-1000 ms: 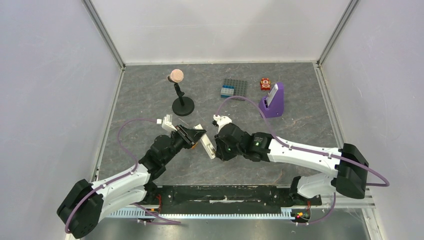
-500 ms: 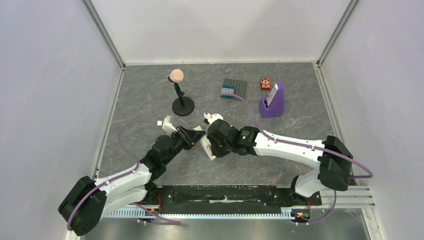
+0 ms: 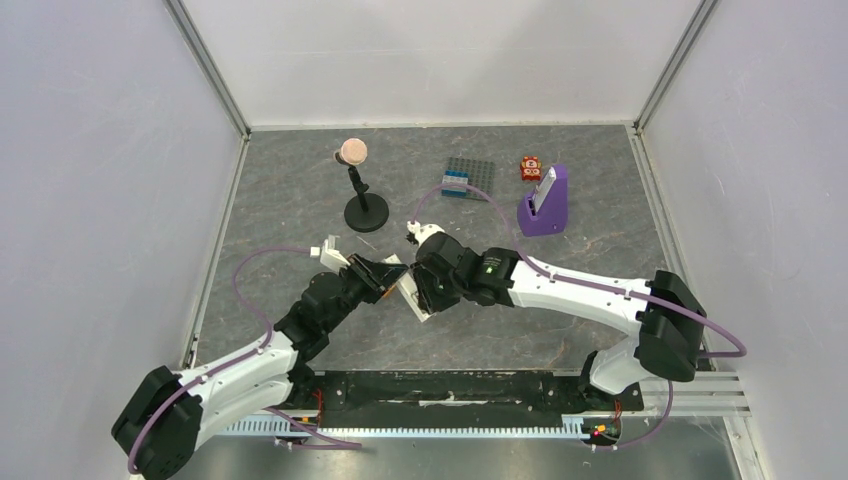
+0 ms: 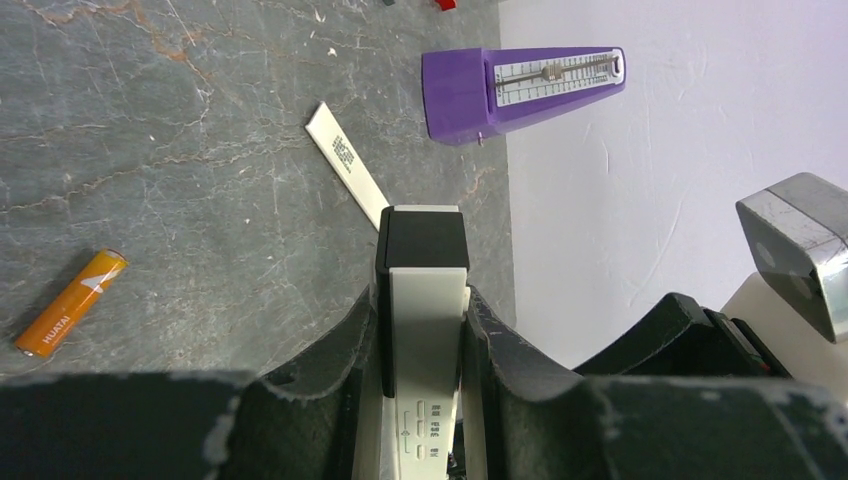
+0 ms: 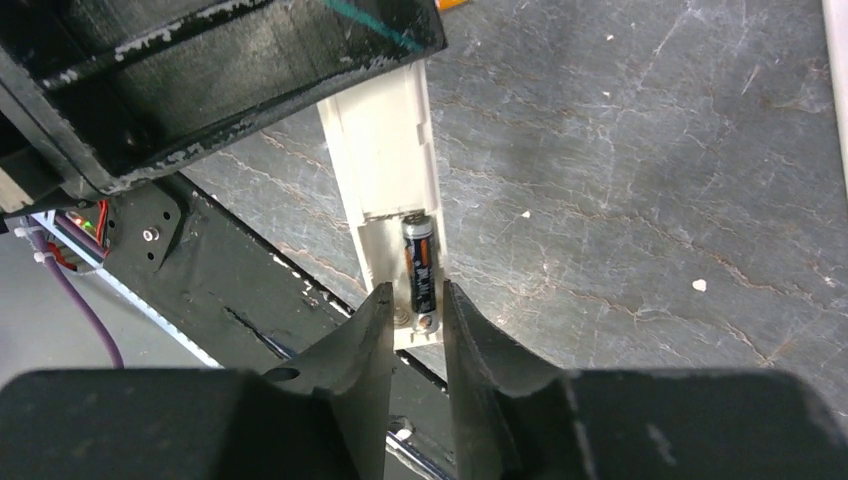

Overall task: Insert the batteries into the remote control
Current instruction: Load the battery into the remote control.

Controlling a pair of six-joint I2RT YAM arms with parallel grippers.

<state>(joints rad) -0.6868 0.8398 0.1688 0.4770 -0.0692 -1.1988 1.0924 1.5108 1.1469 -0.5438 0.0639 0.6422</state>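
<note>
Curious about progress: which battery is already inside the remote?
The dark grey cylindrical battery, seated in the slim white plastic remote; the orange cylindrical battery lies on the table.

Diffuse overhead light is filling the enclosure: the white walls are reading bright, and the grey table is carrying only soft shadows. In the wrist views, the fingers of the left gripper and of the right gripper, toward 6 o'clock, are rendering dark and soft-edged, while the remote control is resolving sharply. A metal block at 3 o'clock is glinting.
</note>
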